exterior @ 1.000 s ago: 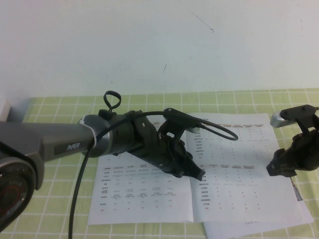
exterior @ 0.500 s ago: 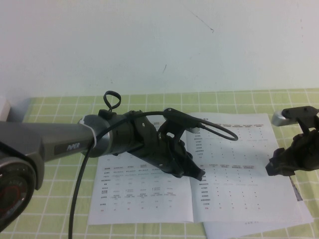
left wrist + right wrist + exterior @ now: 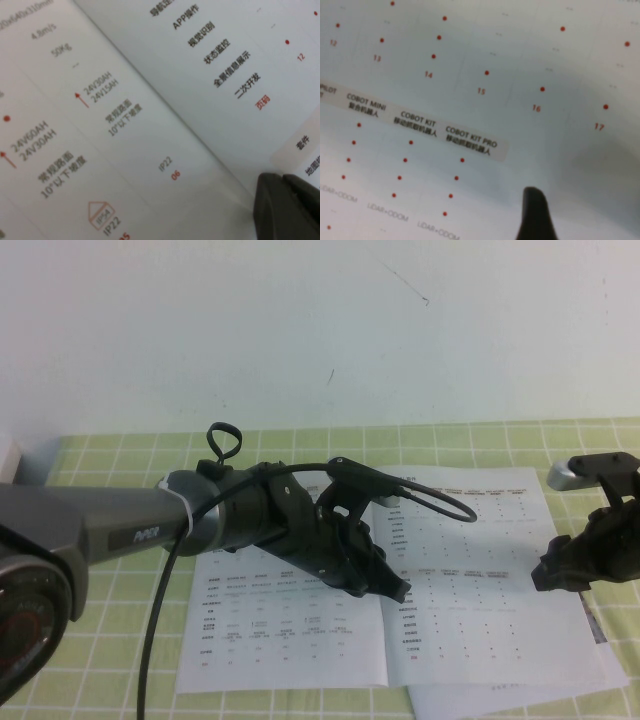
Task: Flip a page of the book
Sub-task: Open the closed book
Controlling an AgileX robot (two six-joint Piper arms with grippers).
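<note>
The book [image 3: 285, 640] lies open and flat on the table, its white pages printed with small tables. My left gripper [image 3: 398, 591] reaches over the left-hand side and rests near the spine; in the left wrist view its fingers [image 3: 287, 205] sit pressed together, shut, just above the paper. The right-hand page [image 3: 480, 610] lies flat, with red dots and numbers in the right wrist view [image 3: 470, 75]. My right gripper [image 3: 545, 578] hangs open at that page's outer edge. Only one dark fingertip [image 3: 535, 215] shows there, just above the sheet, holding nothing.
A green checked cloth [image 3: 110, 640] covers the table, with a white wall behind. Another white sheet [image 3: 480, 705] sticks out under the book's near right corner. A black cable [image 3: 440, 502] loops from the left arm over the book. A pale object [image 3: 8, 455] sits at far left.
My right gripper has shifted very slightly over the page's outer edge. The left arm and the book have stayed where they were.
</note>
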